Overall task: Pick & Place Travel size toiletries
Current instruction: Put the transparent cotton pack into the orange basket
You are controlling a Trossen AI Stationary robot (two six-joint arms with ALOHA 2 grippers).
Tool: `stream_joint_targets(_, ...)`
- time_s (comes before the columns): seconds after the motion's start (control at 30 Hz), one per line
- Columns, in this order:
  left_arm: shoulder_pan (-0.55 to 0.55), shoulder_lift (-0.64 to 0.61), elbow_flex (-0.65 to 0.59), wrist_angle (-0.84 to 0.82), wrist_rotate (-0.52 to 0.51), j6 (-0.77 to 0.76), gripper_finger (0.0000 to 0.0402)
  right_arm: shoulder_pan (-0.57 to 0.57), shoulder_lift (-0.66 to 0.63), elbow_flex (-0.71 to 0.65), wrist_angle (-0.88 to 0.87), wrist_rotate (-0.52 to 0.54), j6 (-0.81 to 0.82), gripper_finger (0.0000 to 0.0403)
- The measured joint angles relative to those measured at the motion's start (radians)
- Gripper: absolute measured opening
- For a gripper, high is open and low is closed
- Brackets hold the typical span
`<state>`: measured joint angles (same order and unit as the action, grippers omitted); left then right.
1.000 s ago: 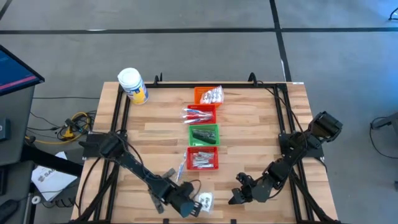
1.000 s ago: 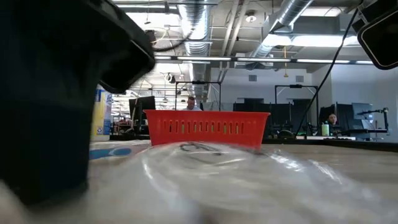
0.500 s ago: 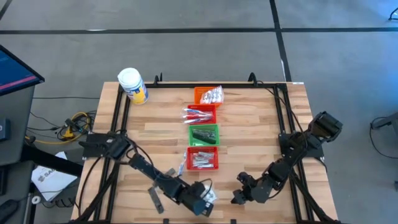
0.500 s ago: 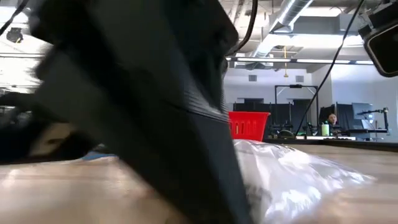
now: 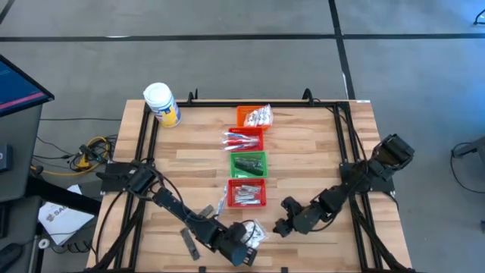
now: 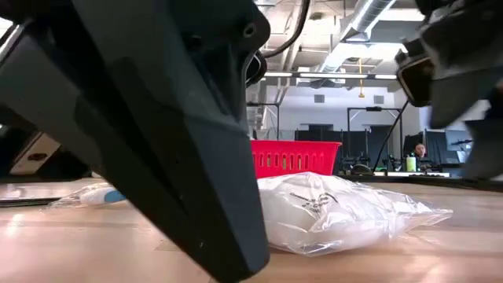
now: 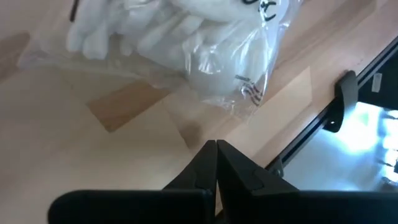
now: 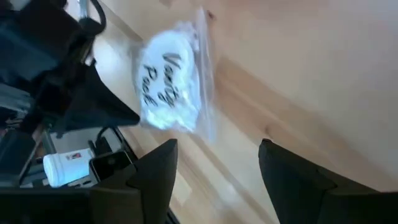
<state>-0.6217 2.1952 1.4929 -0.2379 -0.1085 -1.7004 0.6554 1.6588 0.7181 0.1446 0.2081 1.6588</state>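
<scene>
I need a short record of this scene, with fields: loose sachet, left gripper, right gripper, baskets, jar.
loose sachet: clear sachet with white contents, flat on the table's near edge
left gripper: left gripper, jaws shut, beside the sachet, holding nothing
right gripper: right gripper, jaws open, aimed at the sachet, not touching
baskets: mesh baskets in a row at centre, filled
jar: white jar, far left corner

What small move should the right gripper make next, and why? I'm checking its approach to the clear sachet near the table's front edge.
Probably ease the right gripper forward toward the clear sachet. Its fingers stand open and point at the sachet, which lies flat and free on the table, not yet between them. The left gripper is shut beside it.
</scene>
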Motion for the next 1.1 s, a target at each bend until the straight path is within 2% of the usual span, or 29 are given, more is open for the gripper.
stream_joint_targets(0.3,-0.014,-0.001,0.002,-0.061,-0.041,-0.066,0.0001,-0.064,0.031,-0.001,0.031,-0.003,-0.096,0.022)
stream_joint_targets(0.4,-0.012,-0.001,0.002,-0.064,-0.041,-0.07,0.0001,-0.065,0.094,0.0,0.133,-0.053,-0.096,0.0221)
stream_joint_targets(0.53,-0.002,-0.003,0.002,-0.075,-0.033,-0.07,0.0001,-0.057,0.209,0.005,0.354,-0.116,-0.045,0.0221)
stream_joint_targets(0.7,0.005,-0.003,0.003,-0.083,-0.031,-0.066,0.0001,-0.042,0.297,0.01,0.53,-0.148,-0.025,0.0221)
stream_joint_targets(1.1,0.01,-0.004,0.003,-0.087,-0.03,-0.03,0.0001,-0.075,0.298,0.007,0.548,-0.156,-0.038,0.0221)
